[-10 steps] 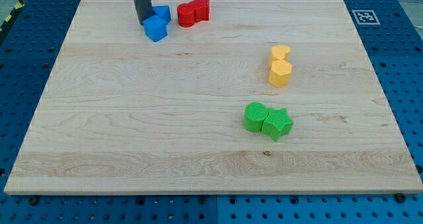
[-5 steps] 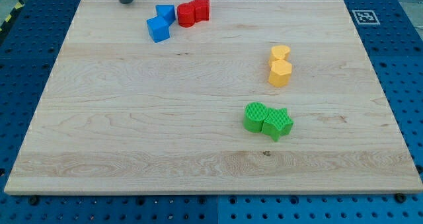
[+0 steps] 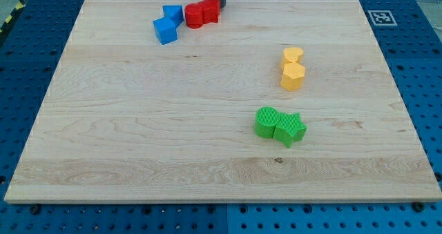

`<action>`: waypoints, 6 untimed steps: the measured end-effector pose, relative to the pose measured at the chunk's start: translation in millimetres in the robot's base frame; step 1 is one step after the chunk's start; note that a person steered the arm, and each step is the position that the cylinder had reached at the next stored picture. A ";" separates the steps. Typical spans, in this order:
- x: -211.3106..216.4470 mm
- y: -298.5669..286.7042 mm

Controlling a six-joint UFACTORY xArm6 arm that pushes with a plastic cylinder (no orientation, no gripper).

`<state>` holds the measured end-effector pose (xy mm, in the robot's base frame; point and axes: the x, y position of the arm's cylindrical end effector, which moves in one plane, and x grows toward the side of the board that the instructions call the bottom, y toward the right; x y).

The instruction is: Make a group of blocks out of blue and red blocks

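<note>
Two blue blocks sit at the view's top left of the wooden board: a blue cube (image 3: 165,30) and a smaller blue block (image 3: 173,14) just above it. Right beside them lie a red rounded block (image 3: 195,15) and a red star-like block (image 3: 210,9), touching each other. The upper blue block is next to the red rounded block, with little or no gap. My tip (image 3: 218,4) stands at the board's top edge, just right of the red star-like block. Most of the rod is cut off by the view's top.
Two yellow blocks (image 3: 293,75) (image 3: 293,54) stand together at the view's right of centre. Two green blocks (image 3: 266,121) (image 3: 291,129) touch below them. A marker tag (image 3: 381,17) is at the board's top right corner.
The rod left the blue blocks' left side, moved up past the board's top edge, then travelled right to beside the red star-like block. The blue blocks shifted slightly toward the red ones.
</note>
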<state>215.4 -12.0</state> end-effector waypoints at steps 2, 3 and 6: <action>36.5 -16.3; 40.6 -20.2; 109.1 174.4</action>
